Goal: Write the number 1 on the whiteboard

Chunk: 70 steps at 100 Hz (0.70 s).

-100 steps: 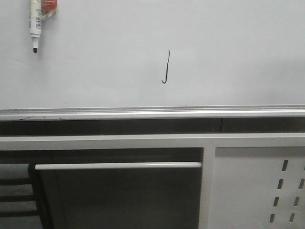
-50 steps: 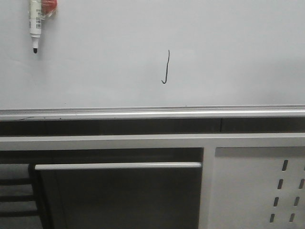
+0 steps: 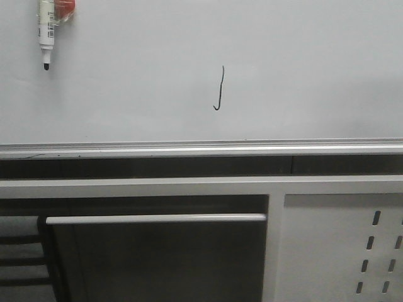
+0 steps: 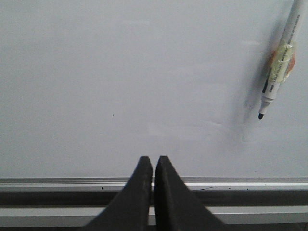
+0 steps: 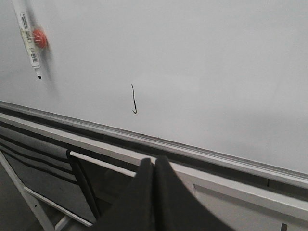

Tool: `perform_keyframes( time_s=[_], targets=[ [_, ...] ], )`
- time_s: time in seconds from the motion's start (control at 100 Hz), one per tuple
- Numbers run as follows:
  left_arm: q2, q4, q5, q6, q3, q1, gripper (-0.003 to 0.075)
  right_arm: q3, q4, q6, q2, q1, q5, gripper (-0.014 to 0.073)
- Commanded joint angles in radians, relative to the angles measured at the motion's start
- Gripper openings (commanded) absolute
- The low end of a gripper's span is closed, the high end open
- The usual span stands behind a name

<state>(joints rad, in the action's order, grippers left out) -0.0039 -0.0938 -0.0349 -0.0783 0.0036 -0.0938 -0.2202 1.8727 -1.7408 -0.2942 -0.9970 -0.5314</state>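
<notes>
Black number 1 (image 3: 219, 88) near centre of whiteboard (image 3: 302, 69) (hook at its 7 o'clock end) | marker (image 3: 45, 31) stuck at board's 10 o'clock | left gripper (image 4: 153, 166) fingers pressed together, holding nothing | right gripper (image 5: 154, 166) likewise closed, empty

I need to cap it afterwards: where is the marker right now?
In the front view the marker hangs tip down at the whiteboard's upper left, well left of the number 1.

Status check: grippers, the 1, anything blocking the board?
Left gripper shut, empty. Right gripper shut, empty. Number 1 drawn on whiteboard. Marker hangs uncapped upper left, well apart from stroke.
</notes>
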Motion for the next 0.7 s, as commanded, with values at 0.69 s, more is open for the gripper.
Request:
perform_keyframes(
  time_s=[0.69],
  targets=[
    [-0.023,-0.008,0.077,0.009,0.040,-0.005,-0.0020,-0.023,-0.007,-0.001,-0.007,0.002,-0.060,-0.0064]
  ],
)
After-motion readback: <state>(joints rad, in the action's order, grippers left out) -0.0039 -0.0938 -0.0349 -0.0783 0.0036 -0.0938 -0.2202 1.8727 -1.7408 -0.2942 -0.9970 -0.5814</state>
